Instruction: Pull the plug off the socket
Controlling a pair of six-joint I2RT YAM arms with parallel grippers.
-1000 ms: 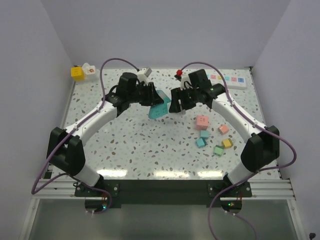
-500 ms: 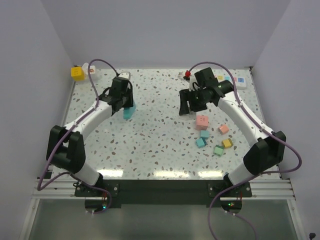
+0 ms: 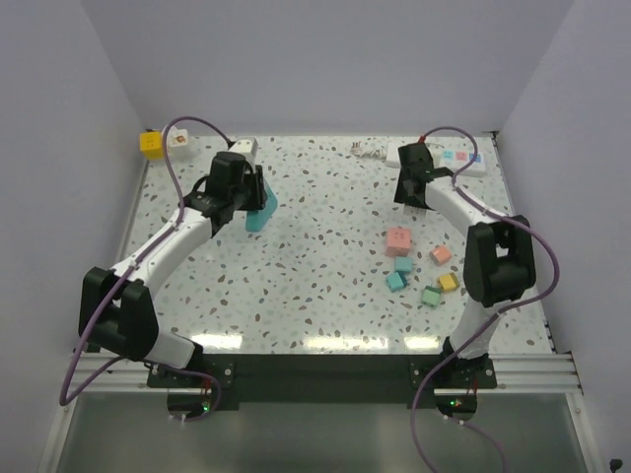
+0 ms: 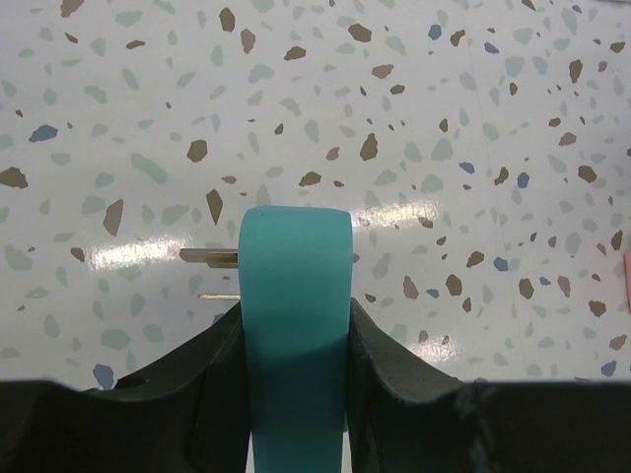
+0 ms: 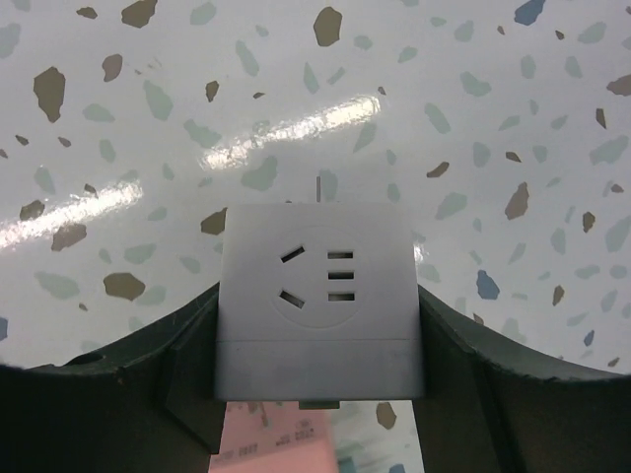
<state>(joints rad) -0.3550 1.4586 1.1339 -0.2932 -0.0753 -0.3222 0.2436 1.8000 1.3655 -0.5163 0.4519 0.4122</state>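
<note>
My left gripper (image 3: 254, 202) is shut on a teal plug (image 3: 261, 215) and holds it over the left middle of the table. In the left wrist view the plug (image 4: 296, 296) sits between the fingers of the left gripper (image 4: 296, 320), its metal prongs (image 4: 209, 256) bare and pointing left. My right gripper (image 3: 411, 192) is at the back right. In the right wrist view the right gripper (image 5: 320, 305) is shut on a white socket cube (image 5: 320, 266) whose holes are empty. The white oblong power strip (image 3: 458, 158) with coloured marks lies behind it, by the back wall.
Several small coloured cubes lie right of centre, among them a pink one (image 3: 398, 239) and a green one (image 3: 431, 296). A yellow block (image 3: 151, 144) and a white piece (image 3: 179, 139) sit at the back left corner. A small white item (image 3: 370, 150) lies at the back.
The two grippers were close together at the table's middle with the teal plug between them. They have moved apart: the left went left with the plug, the right went back and right.
</note>
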